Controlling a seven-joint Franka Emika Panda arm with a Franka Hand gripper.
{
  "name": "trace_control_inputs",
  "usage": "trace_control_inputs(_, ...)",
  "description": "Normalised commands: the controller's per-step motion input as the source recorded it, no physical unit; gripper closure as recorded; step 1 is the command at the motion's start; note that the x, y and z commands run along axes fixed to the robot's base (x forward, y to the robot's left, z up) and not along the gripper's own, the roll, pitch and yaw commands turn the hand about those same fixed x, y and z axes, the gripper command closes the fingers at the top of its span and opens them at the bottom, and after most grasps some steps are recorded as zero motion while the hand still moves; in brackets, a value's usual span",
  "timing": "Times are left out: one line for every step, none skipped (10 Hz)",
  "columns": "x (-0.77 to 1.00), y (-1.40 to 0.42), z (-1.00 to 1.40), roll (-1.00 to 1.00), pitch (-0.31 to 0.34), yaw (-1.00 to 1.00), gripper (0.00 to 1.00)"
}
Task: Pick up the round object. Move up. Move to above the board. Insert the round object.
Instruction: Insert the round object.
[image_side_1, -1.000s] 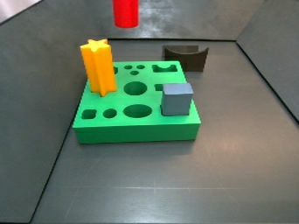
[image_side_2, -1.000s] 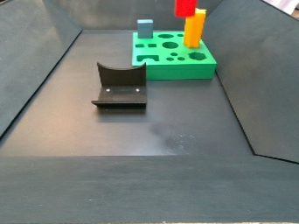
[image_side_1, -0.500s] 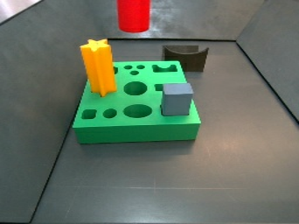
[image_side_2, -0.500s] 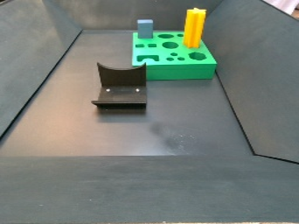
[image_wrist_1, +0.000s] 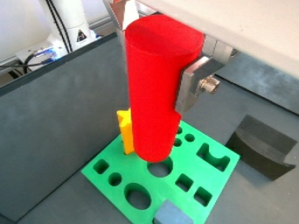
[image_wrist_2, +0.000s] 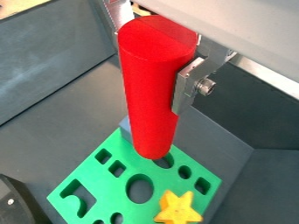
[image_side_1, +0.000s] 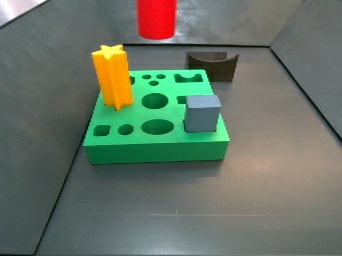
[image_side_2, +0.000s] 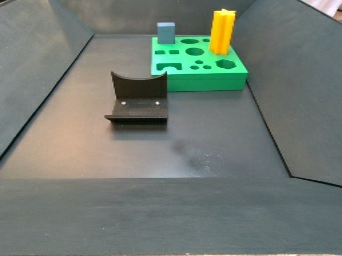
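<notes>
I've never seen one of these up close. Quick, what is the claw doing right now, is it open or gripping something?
Claw: shut on the red cylinder peg, held upright in the air above the green board.

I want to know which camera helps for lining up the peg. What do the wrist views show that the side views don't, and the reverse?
Only the wrist views show the gripper: its jaws clamp the red cylinder, which hangs upright above the green board.

Only the side views show the whole board, with the grey-blue cube fully visible on it, and the full dark arch block on the floor.

Both show the board, the yellow star peg and, in one side view, the cylinder's lower end.
</notes>
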Motion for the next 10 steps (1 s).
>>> trace_control_inputs(0.39, 0.12, -0.50, -0.23, 0.000, -0.17, 1.00)
trace_control_inputs(0.35, 0.26, -0.82, -0.07, 0.000, -0.17, 1.00)
trace_control_inputs(0.28, 0.29, -0.86, 0.09, 0.067, -0.17, 1.00)
trace_control_inputs(0.01, 0.25, -0.66, 0.19, 0.129, -0.25, 1.00)
trace_control_inputs(-0.13, 0.20, -0.50, 0.12, 0.034, -0.50, 1.00)
trace_control_inputs(-0.26, 0.20, -0.43, 0.10, 0.004, -0.65, 1.00)
trace_control_inputs(-0.21, 0.22, -0.47, 0.05, 0.000, -0.67, 1.00)
trace_control_inputs(-0.26, 0.21, -0.49, 0.03, -0.026, -0.68, 1.00)
trace_control_inputs(-0.24, 0.11, -0.52, 0.00, -0.170, -0.57, 1.00)
trace_control_inputs(-0.33, 0.00, -0.55, 0.00, -0.236, -0.41, 1.00)
